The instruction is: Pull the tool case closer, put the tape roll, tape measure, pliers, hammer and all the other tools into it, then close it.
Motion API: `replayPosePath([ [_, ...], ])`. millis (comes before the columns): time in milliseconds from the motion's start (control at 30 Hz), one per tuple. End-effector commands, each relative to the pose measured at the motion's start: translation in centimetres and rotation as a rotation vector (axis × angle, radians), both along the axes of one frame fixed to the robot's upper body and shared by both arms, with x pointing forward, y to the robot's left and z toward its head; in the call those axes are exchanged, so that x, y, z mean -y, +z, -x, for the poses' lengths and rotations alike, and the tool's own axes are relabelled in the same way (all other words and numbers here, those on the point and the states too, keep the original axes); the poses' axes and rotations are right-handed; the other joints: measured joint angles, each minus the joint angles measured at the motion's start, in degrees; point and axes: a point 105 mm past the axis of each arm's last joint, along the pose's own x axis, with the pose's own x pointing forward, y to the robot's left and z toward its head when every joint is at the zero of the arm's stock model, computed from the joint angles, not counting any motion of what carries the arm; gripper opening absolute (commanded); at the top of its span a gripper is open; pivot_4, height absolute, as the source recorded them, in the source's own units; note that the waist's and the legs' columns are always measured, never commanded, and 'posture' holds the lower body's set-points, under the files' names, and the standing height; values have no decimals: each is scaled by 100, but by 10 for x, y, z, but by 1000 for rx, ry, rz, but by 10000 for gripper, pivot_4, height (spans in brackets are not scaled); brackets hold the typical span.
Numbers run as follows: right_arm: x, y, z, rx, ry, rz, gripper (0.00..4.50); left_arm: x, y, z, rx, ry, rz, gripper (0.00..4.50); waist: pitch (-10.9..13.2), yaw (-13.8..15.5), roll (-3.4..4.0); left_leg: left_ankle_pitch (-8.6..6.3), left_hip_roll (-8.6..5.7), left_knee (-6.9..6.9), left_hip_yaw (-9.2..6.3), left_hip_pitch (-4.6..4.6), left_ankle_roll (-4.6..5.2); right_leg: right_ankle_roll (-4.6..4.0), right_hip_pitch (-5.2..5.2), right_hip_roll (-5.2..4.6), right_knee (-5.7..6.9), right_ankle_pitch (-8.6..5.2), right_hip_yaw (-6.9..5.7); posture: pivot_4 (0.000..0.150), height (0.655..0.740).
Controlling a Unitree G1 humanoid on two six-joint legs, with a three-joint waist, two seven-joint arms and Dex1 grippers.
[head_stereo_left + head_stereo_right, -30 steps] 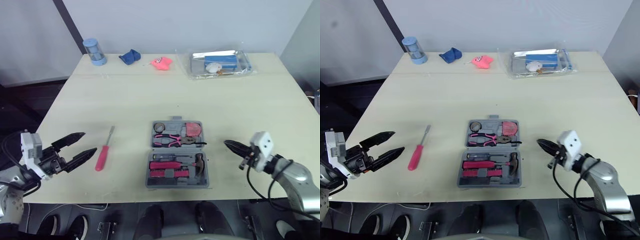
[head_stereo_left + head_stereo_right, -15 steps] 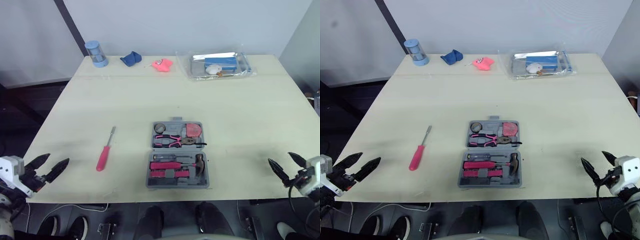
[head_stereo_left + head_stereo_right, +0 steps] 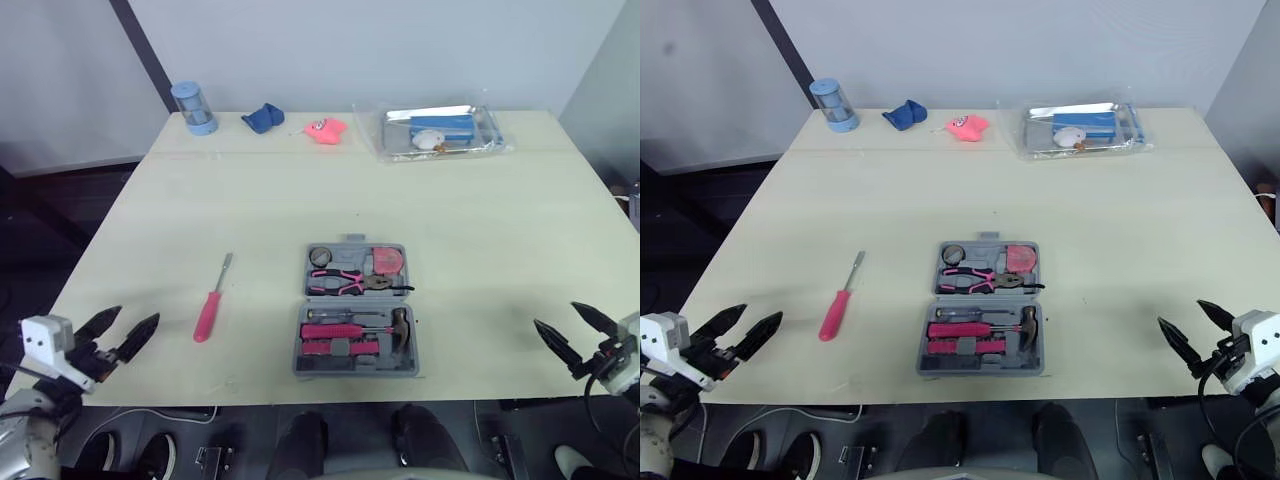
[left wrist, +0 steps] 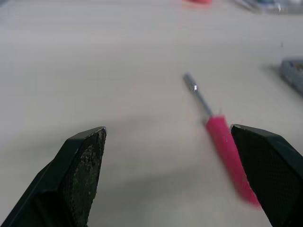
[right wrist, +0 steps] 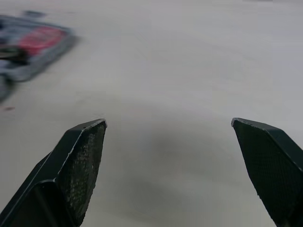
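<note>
At the near left edge of the bench (image 3: 300,200), the left tool (image 3: 138,314) hovered with its two black fingers spread wide and nothing between them. It was aimed toward the screwdriver (image 3: 211,300), which lay flat a little farther in and to the right. The step in hand looked to be fetching this last loose item. To do it well, the left tool would probably need to come in over the pink handle, turn so its fingers crossed the handle's width, and close near the handle's middle so the shaft would not tip. The screwdriver's long axis ran near to far, leaning slightly right, with the metal tip pointing far and the handle end near. To its right, apart from it, the open tool case (image 3: 352,369) sat near the bench's middle front, with the pliers (image 3: 345,282) and hammer (image 3: 398,325) already in it. At the near right edge the right tool (image 3: 556,314) was likewise wide open and empty.
</note>
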Motion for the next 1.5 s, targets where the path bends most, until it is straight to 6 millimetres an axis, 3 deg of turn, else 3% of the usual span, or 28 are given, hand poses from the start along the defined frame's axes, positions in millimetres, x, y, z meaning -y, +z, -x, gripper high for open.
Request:
replayPosePath([
  [33,-27,27,-4,42,167,-1,44534,17,18,-12,43,45,11,45000,-1,10,-2,0,0,0,0,1,0,0,3,-1,0,0,0,1500,7400],
  [367,-101,66,-7,112,580,-35,44534,57,9,-30,-34,123,-32,45000,-4,44,-6,0,-1,7,-1,2,0,1,7,1,-1,1,-1,1500,7400],
  [533,-122,76,-8,156,716,-21,44534,64,-2,-33,-97,162,-56,45000,-5,103,-9,0,-1,9,-3,-2,-1,1,7,1,-4,1,-4,1500,7400],
  [733,-133,80,-13,197,821,49,44534,75,-13,-36,-147,170,-66,45000,-5,109,-9,0,-3,10,-3,-2,-1,1,7,0,-5,1,-4,1500,7400],
  [1000,-138,80,-16,212,838,59,44534,91,-22,-42,-190,159,-84,45000,-4,110,-9,0,-3,10,-6,-2,-1,1,6,0,-4,1,-6,1500,7400],
  [1500,-141,82,-15,233,835,72,44534,82,-31,-62,-305,237,-111,45000,-5,111,-10,0,-4,11,-8,-3,-1,1,6,0,-3,1,-8,1500,7400],
])
